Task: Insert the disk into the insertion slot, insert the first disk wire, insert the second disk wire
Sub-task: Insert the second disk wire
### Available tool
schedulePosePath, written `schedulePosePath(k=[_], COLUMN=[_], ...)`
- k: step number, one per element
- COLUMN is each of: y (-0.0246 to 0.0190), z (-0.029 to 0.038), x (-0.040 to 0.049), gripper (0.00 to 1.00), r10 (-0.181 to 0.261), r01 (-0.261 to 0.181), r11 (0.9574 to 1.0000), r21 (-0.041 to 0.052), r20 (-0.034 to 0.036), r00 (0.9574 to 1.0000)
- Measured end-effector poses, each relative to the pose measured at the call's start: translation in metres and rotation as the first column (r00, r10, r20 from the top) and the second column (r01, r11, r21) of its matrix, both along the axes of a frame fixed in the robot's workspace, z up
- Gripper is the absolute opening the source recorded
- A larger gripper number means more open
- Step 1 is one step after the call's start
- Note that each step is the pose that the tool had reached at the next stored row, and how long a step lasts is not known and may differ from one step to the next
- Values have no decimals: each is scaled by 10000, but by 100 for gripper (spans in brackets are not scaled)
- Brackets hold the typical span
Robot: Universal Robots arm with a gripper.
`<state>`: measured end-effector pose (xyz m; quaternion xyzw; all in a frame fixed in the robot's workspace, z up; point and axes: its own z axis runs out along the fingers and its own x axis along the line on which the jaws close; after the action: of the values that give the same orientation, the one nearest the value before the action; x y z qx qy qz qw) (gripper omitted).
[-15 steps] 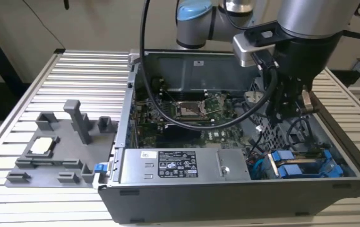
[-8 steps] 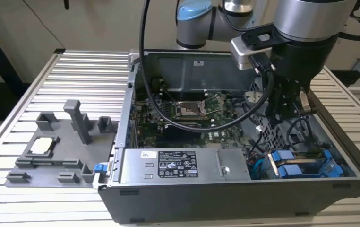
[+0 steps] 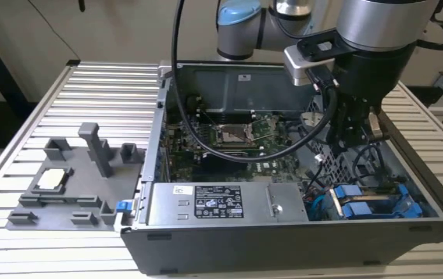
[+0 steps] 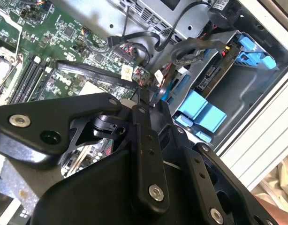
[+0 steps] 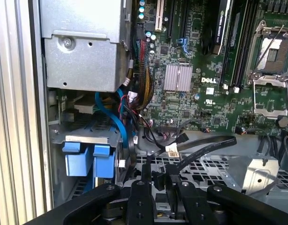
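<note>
An open computer case [image 3: 283, 247] was set on a slatted metal table [image 3: 105, 99], with a grey fixture tray [image 3: 89, 189] laid beside it towards the exterior view's left. Inside the case a green motherboard [image 3: 233, 142] was seen at the middle, and a grey power-supply box [image 3: 221, 203] was mounted along the near wall. The disk [image 3: 357, 208] was seated in the insertion slot [image 3: 411, 206], in the near corner at the exterior view's right. The blue end tabs of its carrier were plainly shown, the metal body being mostly hidden. The space between the power-supply box and the slot was crowded by a blue cable [image 5: 111, 117] and a bundle of coloured wires [image 5: 145, 79], and a perforated metal cage [image 5: 214, 165] was placed just beside the gripper [image 5: 159, 177]. Two flat black cables [image 5: 207, 144] were draped over that cage and led down towards the gripper. The arm [image 3: 377, 23] was angled steeply down from above into the case at the exterior view's right, with a thick black hose [image 3: 229, 154] looped from it across the motherboard. The gripper was held at about the height of the case's top, between the motherboard and the slot, near the disk's tabs but apart from them. Whether the gripper was closed on a cable could not be told.
</note>
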<state>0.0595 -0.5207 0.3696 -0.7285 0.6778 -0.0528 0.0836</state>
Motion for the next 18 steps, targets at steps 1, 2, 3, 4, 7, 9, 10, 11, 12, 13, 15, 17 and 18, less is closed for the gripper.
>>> schedulePosePath(k=[1,2,3,4,7,9,10,11,12,13,15,17,18], y=[0,0,0,0,0,0,0,2,3,4,6,8,11], z=[0,0,0,0,-1,-1,-1,-3,-3,-2,-2,-1,-1], x=[0,0,0,0,0,0,0,0,0,0,0,0,-1], gripper=[25,25,18,18,18,18,18,18,18,18,20,20,26], r10=[0,0,0,0,0,0,0,0,1,1,0,0,1], r01=[0,0,0,0,0,0,0,0,-1,-1,0,0,-1], r11=[10000,10000,10000,10000,10000,10000,10000,10000,10000,10000,10000,10000,10000], r21=[-1,0,0,0,-1,-1,0,4,4,1,0,0,-5], r20=[0,0,0,0,0,0,0,1,1,0,0,0,0], r00=[10000,10000,10000,10000,10000,10000,10000,10000,10000,10000,10000,10000,10000])
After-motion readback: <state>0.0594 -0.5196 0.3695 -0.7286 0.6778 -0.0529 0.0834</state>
